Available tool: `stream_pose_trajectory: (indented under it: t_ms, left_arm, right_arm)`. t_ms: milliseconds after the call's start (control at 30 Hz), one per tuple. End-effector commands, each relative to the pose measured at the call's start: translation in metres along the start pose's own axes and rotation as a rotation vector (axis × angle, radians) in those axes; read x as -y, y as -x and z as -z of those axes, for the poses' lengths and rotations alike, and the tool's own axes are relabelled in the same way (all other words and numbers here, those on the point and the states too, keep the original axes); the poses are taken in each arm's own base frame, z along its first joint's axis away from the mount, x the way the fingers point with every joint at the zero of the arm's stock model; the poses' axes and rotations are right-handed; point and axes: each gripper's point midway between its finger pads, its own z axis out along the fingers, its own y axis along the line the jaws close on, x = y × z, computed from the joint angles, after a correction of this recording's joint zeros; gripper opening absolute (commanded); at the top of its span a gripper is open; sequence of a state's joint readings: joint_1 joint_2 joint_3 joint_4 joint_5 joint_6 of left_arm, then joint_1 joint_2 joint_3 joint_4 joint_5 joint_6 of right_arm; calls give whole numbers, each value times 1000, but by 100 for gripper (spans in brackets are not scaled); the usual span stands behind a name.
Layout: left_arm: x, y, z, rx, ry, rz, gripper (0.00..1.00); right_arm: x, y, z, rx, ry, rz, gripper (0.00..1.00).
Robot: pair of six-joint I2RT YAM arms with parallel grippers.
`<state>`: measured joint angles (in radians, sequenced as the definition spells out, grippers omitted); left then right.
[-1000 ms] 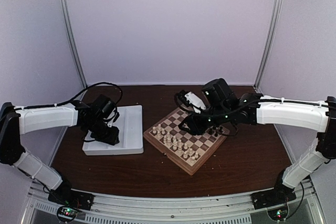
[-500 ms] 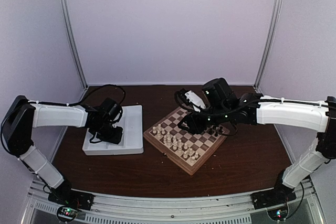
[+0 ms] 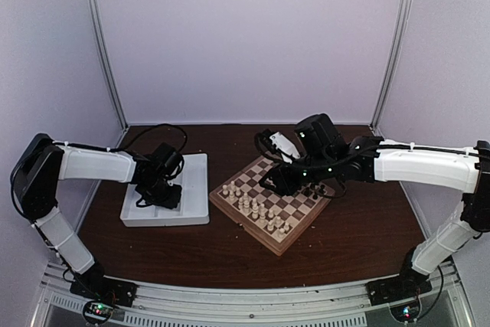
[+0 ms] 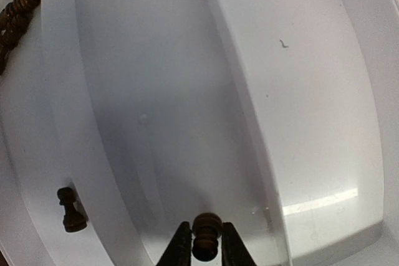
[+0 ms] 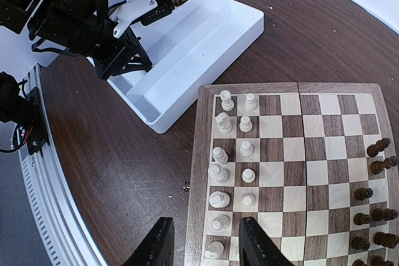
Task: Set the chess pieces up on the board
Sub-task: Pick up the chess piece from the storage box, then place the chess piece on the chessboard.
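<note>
My left gripper (image 4: 204, 233) is down in a compartment of the white tray (image 4: 299, 91), its jaws shut on a dark chess piece (image 4: 206, 236). Another dark pawn (image 4: 70, 210) lies in the neighbouring compartment, and a heap of dark pieces (image 4: 15, 17) sits at the tray's far end. The board (image 5: 201, 172) carries cream-white figures (image 5: 232, 172) along one side and several dark chess pieces (image 5: 368, 216) along the opposite side. My right gripper (image 5: 207, 225) hovers open over the board's rim beside the white figures, with nothing between its fingers.
The white tray (image 3: 191, 189) lies left of the board (image 3: 295, 239) on the dark wooden table (image 3: 360, 243). Bare table runs between tray and board. The left arm (image 5: 93, 23) reaches over the tray. Purple walls close in the back and sides.
The left arm has shifted over the tray and its jaws have closed onto a dark piece. The right arm has stayed still above the board.
</note>
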<state>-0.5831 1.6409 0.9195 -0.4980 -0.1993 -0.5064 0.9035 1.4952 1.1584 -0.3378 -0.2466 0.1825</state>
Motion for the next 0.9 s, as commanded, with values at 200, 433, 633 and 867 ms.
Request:
stream_pose_trajectory:
  t_ms: [200,433,633,867]
  left_arm:
    - [2,33,31,87,-19,-10,6]
    - [49,105,100,244,-244,-67,11]
    - [140,131,115,228,-463,-180,11]
    - [223,136,105,219,-529,-300,9]
  right_arm:
    - [-1,7,6,29,-5,11,38]
    - [4,19,18,82,-46,16,38]
    - [26,18,34,128,-166,-21,38]
    - [68,4,70,200,-355,-94,36]
